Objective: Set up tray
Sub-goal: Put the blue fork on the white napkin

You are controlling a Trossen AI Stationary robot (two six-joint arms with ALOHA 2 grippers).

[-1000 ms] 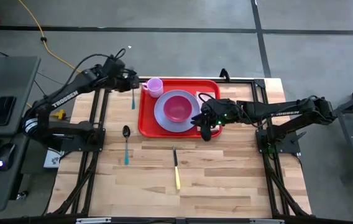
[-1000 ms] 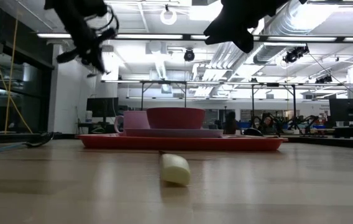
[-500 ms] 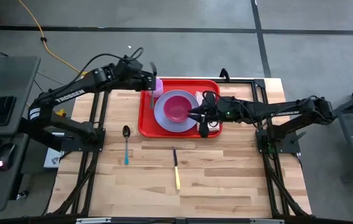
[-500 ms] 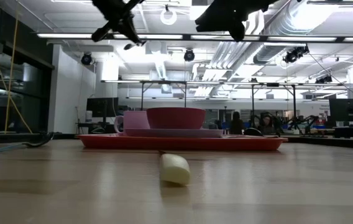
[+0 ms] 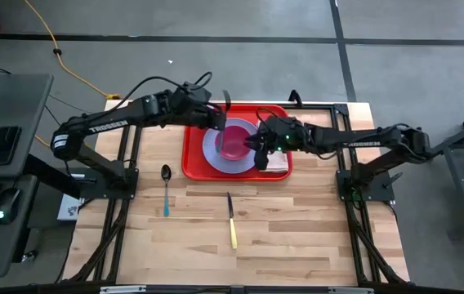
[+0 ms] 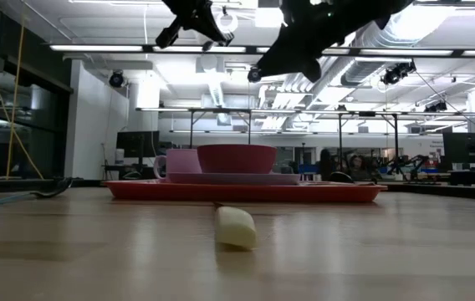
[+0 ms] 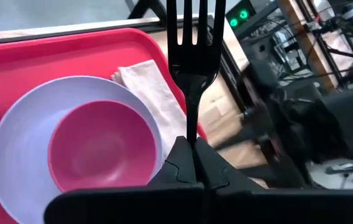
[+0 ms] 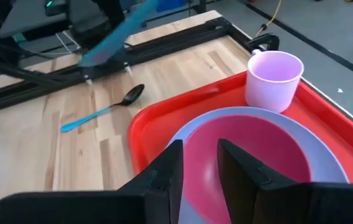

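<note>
The red tray (image 5: 191, 159) lies at the table's far middle and carries a lavender plate (image 5: 210, 151), a pink bowl (image 5: 234, 140) and a beige napkin (image 5: 278, 161). A pale pink cup (image 8: 274, 71) stands at the tray's far left corner. My left gripper (image 7: 194, 146) hangs above the plate's far left side, shut on a black fork (image 7: 194, 56). The fork's teal handle (image 8: 120, 34) shows blurred. My right gripper (image 8: 198, 152) is open and hovers over the bowl's right side (image 5: 256, 143), touching nothing. My left gripper pinches the fork by its black neck (image 7: 192, 127), just below the tines, between its two fingers. The fork lies across the fingers with the tines pointing toward the table's far edge. It is lifted clear, high above the tray.
A black spoon with a teal handle (image 5: 166, 188) lies on the wood to the left of the tray. A knife with a yellow handle (image 5: 231, 222) lies in the table's middle, near side. Bare wood stretches across the near half.
My left gripper has carried the fork toward the table's right, from beside the tray's far left corner to above the plate. My right gripper has moved from the tray's near right corner toward the far edge and a little left, over the bowl.
</note>
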